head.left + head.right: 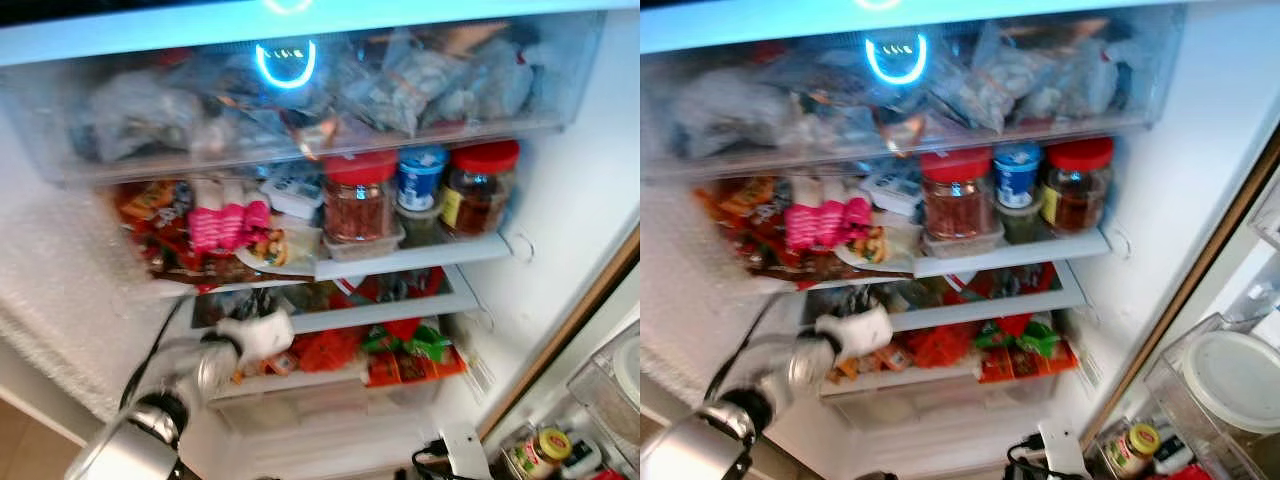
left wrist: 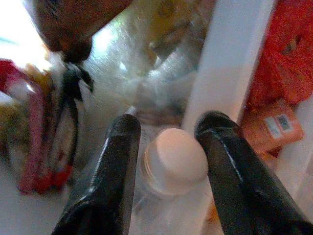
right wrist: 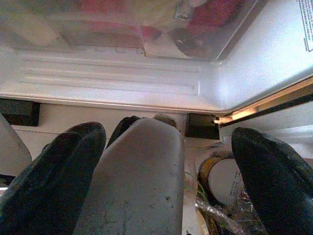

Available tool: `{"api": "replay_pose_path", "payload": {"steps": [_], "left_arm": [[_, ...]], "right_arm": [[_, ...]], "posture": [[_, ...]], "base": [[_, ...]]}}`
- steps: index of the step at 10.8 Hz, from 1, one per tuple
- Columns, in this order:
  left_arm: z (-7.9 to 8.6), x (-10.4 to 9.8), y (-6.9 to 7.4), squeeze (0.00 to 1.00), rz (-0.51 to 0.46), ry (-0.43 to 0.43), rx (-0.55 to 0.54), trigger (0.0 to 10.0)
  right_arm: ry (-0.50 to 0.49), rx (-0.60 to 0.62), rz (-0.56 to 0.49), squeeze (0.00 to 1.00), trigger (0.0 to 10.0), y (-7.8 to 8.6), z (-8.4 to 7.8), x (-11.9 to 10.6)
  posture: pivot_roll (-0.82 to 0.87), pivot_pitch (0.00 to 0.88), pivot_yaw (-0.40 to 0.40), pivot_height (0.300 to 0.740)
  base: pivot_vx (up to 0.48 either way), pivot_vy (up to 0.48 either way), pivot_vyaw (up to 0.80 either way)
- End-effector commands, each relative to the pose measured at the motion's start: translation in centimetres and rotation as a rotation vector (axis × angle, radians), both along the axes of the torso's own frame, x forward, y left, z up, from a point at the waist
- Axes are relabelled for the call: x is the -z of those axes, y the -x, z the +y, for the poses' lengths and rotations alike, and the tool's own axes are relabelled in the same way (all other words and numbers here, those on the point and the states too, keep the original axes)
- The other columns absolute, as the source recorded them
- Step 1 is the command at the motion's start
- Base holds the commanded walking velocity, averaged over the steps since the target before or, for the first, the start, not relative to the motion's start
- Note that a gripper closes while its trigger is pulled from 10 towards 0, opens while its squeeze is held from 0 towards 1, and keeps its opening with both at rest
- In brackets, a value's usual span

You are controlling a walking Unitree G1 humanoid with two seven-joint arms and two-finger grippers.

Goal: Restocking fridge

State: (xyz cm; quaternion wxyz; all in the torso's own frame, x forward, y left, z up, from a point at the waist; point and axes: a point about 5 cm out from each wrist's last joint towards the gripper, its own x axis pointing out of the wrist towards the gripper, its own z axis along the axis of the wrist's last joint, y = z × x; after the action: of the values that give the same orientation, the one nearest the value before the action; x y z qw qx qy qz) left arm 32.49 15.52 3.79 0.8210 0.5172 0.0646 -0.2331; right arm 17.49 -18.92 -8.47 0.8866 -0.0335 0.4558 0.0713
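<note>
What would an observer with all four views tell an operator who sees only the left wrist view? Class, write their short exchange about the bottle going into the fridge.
Operator: How high in the fridge is my left gripper with the bottle?
Observer: Its wrist is one level below the shelf that holds the jars, in the fridge's left half.
Operator: What else stands on that shelf?
Observer: A blue-lidded tub, between two red-lidded jars.
Operator: And the right gripper?
Observer: Low down, by the fridge's bottom edge.
</note>
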Motion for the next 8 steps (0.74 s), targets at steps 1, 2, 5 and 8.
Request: {"api": "replay_pose_path", "payload": {"steps": [1, 2, 5, 8], "left_arm": [[0.6, 0.3, 0.1, 1.00, 0.032, -0.013, -0.020, 10.0], [0.5, 0.2, 0.1, 1.00, 0.031, 0.005, -0.026, 10.0], [0.6, -0.6, -0.5, 1.00, 0.015, 0.088, -0.073, 10.0], [0.7, -1.2, -1.0, 1.00, 0.010, 0.151, -0.100, 10.0]], "right_arm": [[0.016, 0.032, 0.118, 0.00, 10.0, 2.8, -0.8, 1.2], [0.018, 0.031, 0.121, 0.00, 10.0, 2.9, -0.8, 1.2], [0.022, 0.033, 0.123, 0.00, 10.0, 3.0, -0.9, 1.3], [0.023, 0.031, 0.122, 0.00, 10.0, 3.0, -0.9, 1.3]], "posture": [[-0.13, 0.048, 0.045, 0.644], [-0.13, 0.045, 0.045, 0.644], [-0.13, 0.033, 0.043, 0.644], [-0.13, 0.032, 0.041, 0.644]], "base": [[0.000, 0.000, 0.00], [0.000, 0.000, 0.00], [0.000, 0.000, 0.00], [0.000, 0.000, 0.00]]}}
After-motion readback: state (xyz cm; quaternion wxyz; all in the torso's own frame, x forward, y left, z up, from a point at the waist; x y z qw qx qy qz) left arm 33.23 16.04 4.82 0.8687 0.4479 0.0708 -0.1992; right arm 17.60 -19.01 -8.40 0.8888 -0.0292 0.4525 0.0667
